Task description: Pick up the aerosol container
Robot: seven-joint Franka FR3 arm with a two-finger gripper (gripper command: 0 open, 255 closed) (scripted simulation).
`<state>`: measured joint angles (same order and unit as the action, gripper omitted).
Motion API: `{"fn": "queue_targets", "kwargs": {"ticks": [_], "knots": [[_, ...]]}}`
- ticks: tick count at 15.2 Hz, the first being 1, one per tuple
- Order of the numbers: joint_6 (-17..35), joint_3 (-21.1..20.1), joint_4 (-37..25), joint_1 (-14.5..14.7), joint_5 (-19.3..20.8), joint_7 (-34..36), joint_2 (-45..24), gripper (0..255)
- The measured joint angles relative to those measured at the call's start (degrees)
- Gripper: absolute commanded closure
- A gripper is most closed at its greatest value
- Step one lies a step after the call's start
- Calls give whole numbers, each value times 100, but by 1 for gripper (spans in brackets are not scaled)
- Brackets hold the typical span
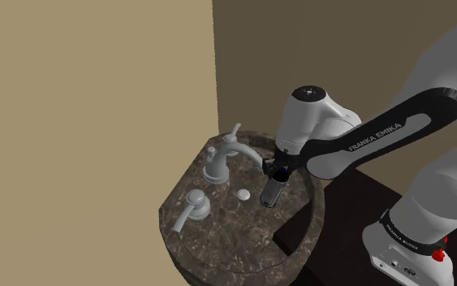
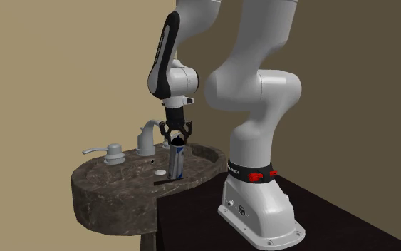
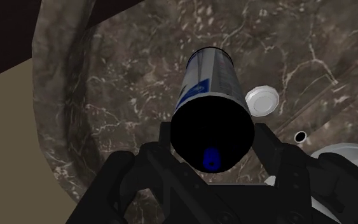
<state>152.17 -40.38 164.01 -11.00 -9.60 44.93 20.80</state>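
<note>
Tool (image 2: 178,135) is pointing straight down over the sink (image 1: 218,253), narrowed onto the aerosol can (image 3: 210,79). One finger sits on each side of its black cap (image 3: 212,130) and both are touching it, so the can is clasped at the top end.

Can hangs directly below the tool, close to upright with a slight lean. Silver-grey body, blue label patch, blue spot on the cap facing the wrist camera. Its base is down inside the basin. Can't tell if the base is resting on the basin floor or just clear of it.

White drain stopper (image 3: 262,100) lies in the basin just beside the can's lower end, not touching it. A small dark hole (image 3: 300,135) sits in the basin wall near that.

Faucet (image 1: 228,158) is on the rim, past the tool toward the wall. A lever handle (image 1: 192,207) is further along the rim, well apart from the tool.

Sink is dark veined stone.
</note>
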Motion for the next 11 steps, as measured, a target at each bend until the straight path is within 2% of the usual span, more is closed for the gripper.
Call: {"fn": "queue_targets", "kwargs": {"ticks": [6,11], "knots": [[1,-7,-12,-11,11,6,-12,255],[-457,214,-83,217,-181,-174,363,255]]}}
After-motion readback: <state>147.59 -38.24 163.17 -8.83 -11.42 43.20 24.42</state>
